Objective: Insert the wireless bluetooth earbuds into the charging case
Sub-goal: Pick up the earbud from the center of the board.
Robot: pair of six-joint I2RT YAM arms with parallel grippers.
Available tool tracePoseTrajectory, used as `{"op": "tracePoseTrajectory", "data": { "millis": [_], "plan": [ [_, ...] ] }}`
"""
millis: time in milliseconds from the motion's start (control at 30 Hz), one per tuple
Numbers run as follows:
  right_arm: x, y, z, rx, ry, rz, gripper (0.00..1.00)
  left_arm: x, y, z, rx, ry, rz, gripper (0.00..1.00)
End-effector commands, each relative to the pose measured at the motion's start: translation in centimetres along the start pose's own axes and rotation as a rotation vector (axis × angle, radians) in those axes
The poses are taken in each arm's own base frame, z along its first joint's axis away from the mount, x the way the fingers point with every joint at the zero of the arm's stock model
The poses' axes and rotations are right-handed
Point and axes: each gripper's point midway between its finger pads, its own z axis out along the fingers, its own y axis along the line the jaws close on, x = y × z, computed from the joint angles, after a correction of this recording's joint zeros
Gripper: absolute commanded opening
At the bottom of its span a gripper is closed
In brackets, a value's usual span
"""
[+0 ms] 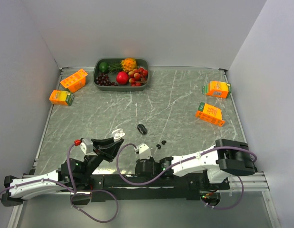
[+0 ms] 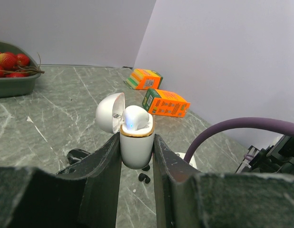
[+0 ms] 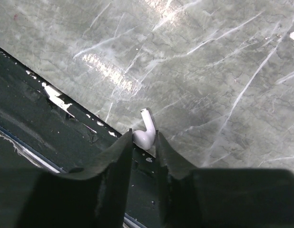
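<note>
On the table (image 1: 185, 99), black earbuds (image 1: 164, 141) are barely resolvable specks. Open case (image 2: 136, 151) is clamped in left claw (image 2: 136, 142), one white earbud (image 2: 136, 118) seated inside; right claw (image 3: 144, 142) pinches the other white earbud (image 3: 147, 129), head half-hidden between its fingers (image 3: 119, 166).

1 white earbud (image 3: 143, 134) within right end effector (image 3: 144, 142), at table (image 3: 209, 71) edge
</note>
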Motion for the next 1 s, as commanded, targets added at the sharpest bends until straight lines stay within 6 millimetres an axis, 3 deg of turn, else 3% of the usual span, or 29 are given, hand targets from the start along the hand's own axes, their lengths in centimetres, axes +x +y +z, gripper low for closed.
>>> {"op": "tracePoseTrajectory", "data": {
  "millis": [0, 167, 200, 267, 333, 433, 600, 633, 700, 733, 800, 833, 967],
  "plan": [
    [-0.8, 0.1, -0.1, -0.001, -0.025, 0.011, 0.27, -3.2, -0.3, -0.2, 0.009, -0.096, -0.073, 0.01],
    [-1.8, -0.7, -1.5, 0.012, -0.059, 0.008, 0.16, -3.2, -0.3, -0.2, 0.009, -0.097, -0.071, 0.01],
    [-2.3, -1.1, -2.5, 0.011, -0.073, 0.011, 0.13, -3.3, -0.2, -0.2, 0.006, -0.099, -0.072, 0.01],
    [-4.0, -1.7, -3.8, 0.028, -0.127, 0.021, 0.01, -3.4, -0.2, -0.2, 0.006, -0.101, -0.069, 0.01],
    [-5.9, -2.6, -5.9, 0.036, -0.165, 0.053, 0.0, -3.5, -0.2, -0.2, 0.005, -0.106, -0.068, 0.01],
    [-8.5, -5.5, -7.4, 0.057, -0.178, 0.169, 0.0, -3.5, -0.2, -0.1, 0.005, -0.107, -0.066, 0.01],
    [-11.1, -10.0, -7.2, 0.008, -0.042, 0.487, 0.0, -3.5, -0.3, 0.0, 0.004, -0.099, -0.056, 0.01],
    [-12.3, -10.1, -7.5, -0.008, -0.042, 0.509, 0.0, -3.5, -0.3, 0.0, 0.005, -0.1, -0.054, 0.01],
    [-12.4, -11.3, -6.8, 0.013, 0.036, 0.548, 0.0, -3.4, -0.4, 0.1, 0.008, -0.095, -0.047, 0.01],
    [-13.8, -11.3, -7.1, -0.01, 0.036, 0.54, 0.0, -3.4, -0.5, 0.2, 0.01, -0.091, -0.045, 0.01],
    [-13.5, -11.4, -6.0, -0.017, 0.134, 0.548, 0.0, -3.6, -0.7, 0.3, 0.015, -0.097, -0.046, 0.01],
    [-14.6, -11.3, -6.1, -0.065, 0.152, 0.556, 0.0, -3.2, -0.7, 0.4, 0.015, -0.082, -0.035, 0.01],
    [-14.9, -11.0, -4.4, -0.157, 0.277, 0.578, 0.0, -2.9, -1.0, 0.5, 0.023, -0.073, -0.033, 0.01]
  ]
}}
